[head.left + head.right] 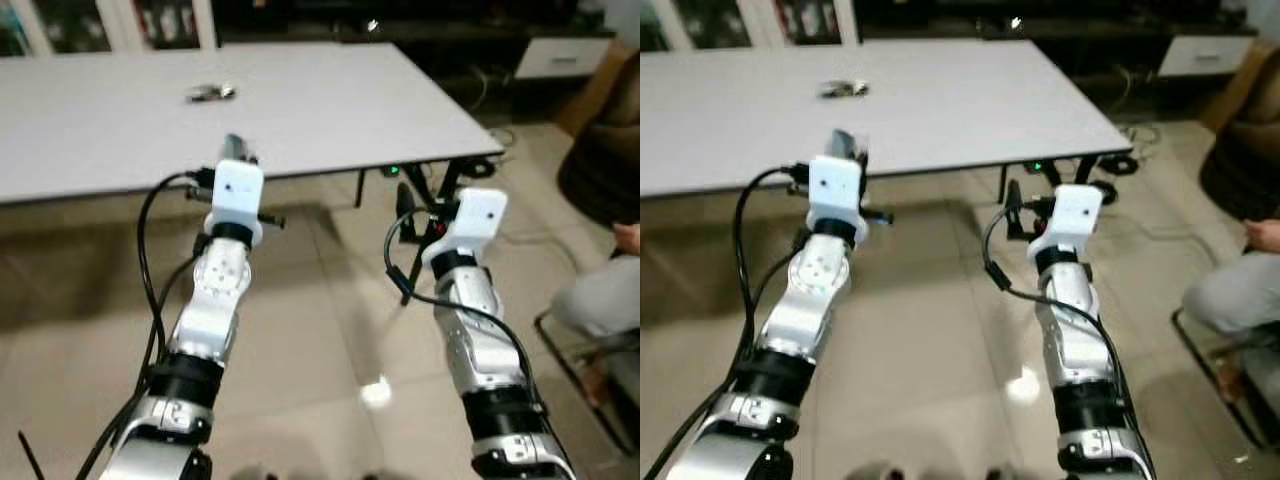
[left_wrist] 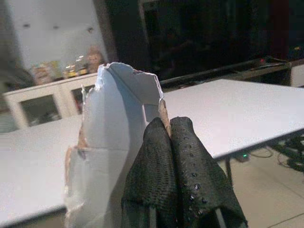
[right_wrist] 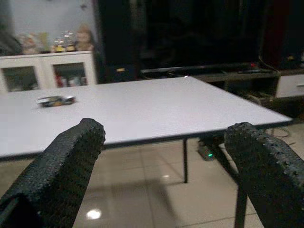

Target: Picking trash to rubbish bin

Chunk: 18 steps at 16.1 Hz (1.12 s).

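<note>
At the white tabletop (image 1: 320,100) edge | left gripper (image 2: 172,124) fingers pressed together, pinching torn cardboard scrap (image 2: 109,142) by its edge | right gripper (image 3: 161,142) fingers spread, empty | risk: thin hold slips while walking; small wrapper (image 1: 210,93) left behind on tabletop

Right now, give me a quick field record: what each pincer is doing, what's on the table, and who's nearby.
left pincer: shut on torn cardboard piece, held near table edge
right pincer: open, holding nothing, facing the table
table: white, with one small wrapper lying far from the robot
person: seated at the robot's right
</note>
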{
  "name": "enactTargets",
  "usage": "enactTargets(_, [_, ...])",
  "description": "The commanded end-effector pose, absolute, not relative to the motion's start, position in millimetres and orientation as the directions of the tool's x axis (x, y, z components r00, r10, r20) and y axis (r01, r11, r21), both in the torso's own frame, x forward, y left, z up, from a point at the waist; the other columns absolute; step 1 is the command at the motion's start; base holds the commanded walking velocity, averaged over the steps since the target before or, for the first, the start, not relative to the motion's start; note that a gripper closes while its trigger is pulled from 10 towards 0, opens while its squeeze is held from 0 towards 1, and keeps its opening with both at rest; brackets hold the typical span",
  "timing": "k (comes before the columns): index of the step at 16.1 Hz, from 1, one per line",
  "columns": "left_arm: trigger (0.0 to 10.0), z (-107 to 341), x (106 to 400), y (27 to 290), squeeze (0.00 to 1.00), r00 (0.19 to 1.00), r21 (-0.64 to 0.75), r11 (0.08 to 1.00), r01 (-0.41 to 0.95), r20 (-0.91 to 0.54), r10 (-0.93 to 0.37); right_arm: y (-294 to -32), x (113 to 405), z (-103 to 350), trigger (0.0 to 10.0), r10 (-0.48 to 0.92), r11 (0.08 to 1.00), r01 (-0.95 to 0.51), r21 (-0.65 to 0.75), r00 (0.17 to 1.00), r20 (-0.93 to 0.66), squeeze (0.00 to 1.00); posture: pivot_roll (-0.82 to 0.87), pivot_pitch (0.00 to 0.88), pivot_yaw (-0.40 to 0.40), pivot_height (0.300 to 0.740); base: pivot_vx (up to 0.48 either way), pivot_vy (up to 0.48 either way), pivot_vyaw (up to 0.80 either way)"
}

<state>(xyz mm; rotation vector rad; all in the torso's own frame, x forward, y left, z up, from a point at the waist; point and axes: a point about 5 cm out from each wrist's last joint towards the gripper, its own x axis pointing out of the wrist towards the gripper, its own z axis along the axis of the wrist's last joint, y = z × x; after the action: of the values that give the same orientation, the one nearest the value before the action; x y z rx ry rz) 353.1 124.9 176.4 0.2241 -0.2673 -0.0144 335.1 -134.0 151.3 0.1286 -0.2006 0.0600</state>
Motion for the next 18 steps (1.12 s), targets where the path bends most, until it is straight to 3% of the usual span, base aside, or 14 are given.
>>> enactTargets(1, [10.0,176,353,122,0.00,0.966,0.208,0.978,-0.011,0.255,-0.044,-136,335,151,10.0,0.046,0.991,-0.071,0.117,0.979,0.199,0.00,-0.02,0.035,-0.012,0.740,0.000,0.000,0.00])
enactTargets(7, [10.0,174,352,122,0.00,0.969,0.180,0.984,0.001,0.244,-0.045,-134,335,148,10.0,0.070,0.992,-0.087,0.090,0.981,0.179,0.00,-0.02,0.027,-0.011,0.740,0.000,0.000,0.00])
enactTargets(18, [10.0,172,351,116,0.00,0.970,0.173,0.984,0.032,0.234,-0.073,-127,332,138,10.0,0.126,0.989,-0.135,0.062,0.983,0.130,0.00,-0.02,0.026,-0.008,0.740,0.000,0.000,0.80])
